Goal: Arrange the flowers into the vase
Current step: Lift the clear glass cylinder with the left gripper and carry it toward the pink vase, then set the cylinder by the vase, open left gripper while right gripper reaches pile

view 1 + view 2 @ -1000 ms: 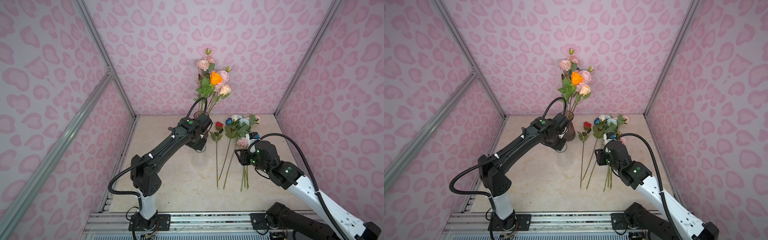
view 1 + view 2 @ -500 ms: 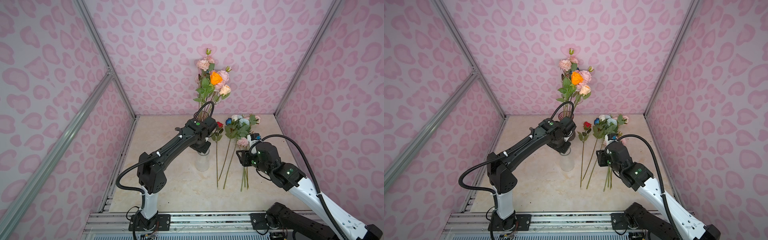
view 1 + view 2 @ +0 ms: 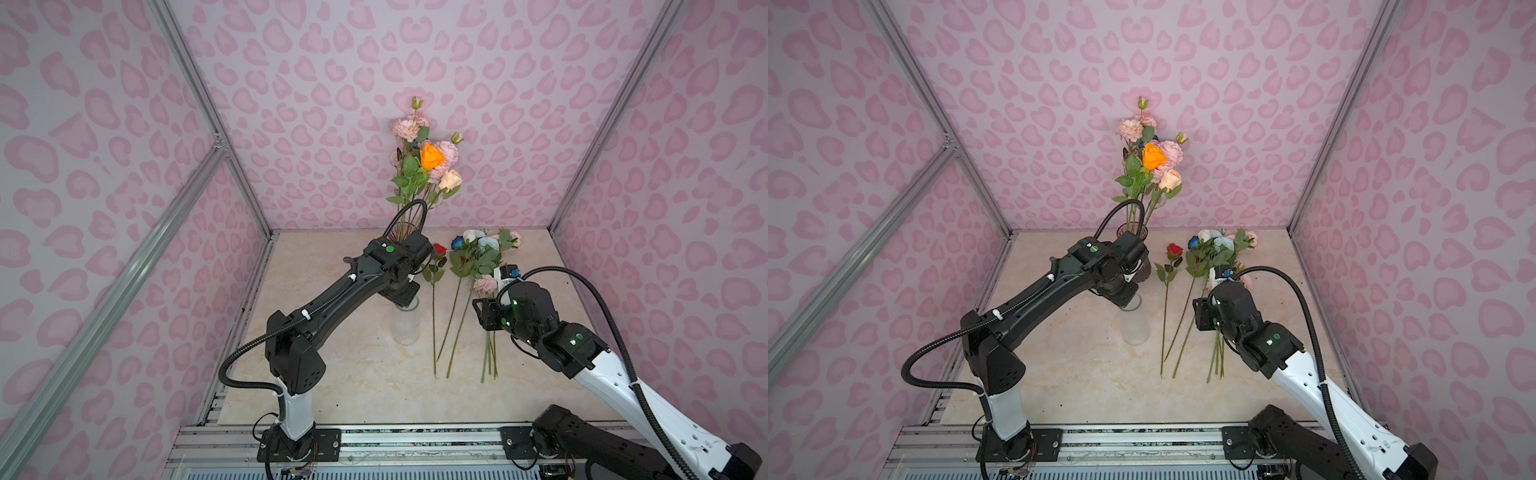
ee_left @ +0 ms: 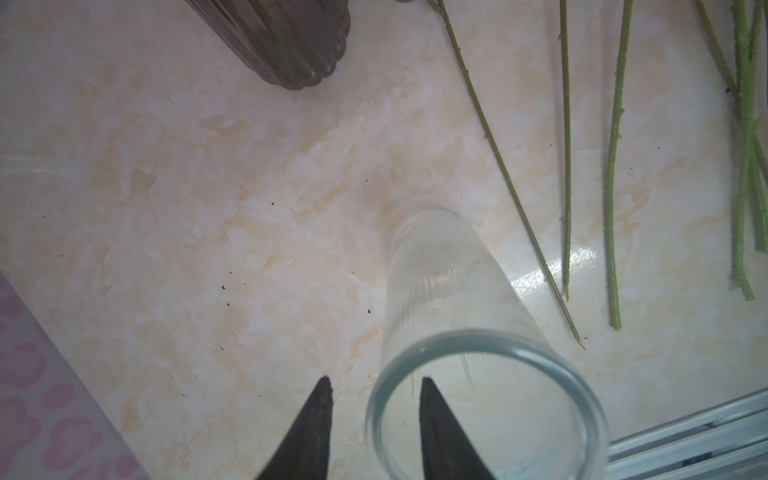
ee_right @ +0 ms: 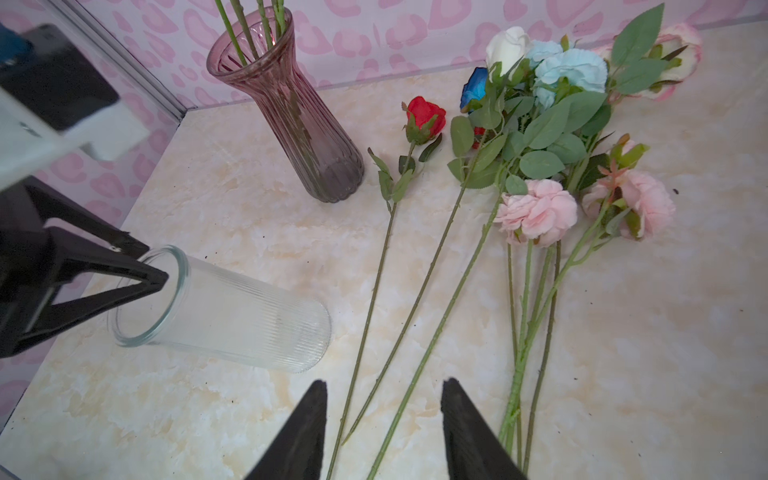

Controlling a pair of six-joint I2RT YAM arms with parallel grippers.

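Note:
A clear ribbed glass vase (image 3: 405, 326) stands on the table left of the loose flowers. My left gripper (image 4: 375, 380) is open astride its rim (image 4: 376, 399), one finger inside and one outside, neither pressing the glass. Loose flowers lie in a fan: a red rose (image 5: 424, 114), dark blue (image 5: 473, 87), white (image 5: 505, 45) and light blue (image 5: 571, 68) blooms, and pink ones (image 5: 538, 210). My right gripper (image 5: 384, 381) is open and empty above their stem ends (image 5: 419, 357). An orange rose (image 3: 431, 156) and pink and peach blooms stand in a purple vase (image 5: 291, 116).
The purple vase (image 3: 1144, 268) stands at the back, close behind my left wrist (image 3: 1106, 270). Pink patterned walls (image 3: 665, 208) close in three sides. An aluminium rail (image 3: 395, 436) runs along the table's front edge. Bare tabletop (image 3: 353, 382) lies in front of the clear vase.
My left gripper has opened off the clear vase's rim after bringing the vase slightly toward the front. The right arm has barely moved.

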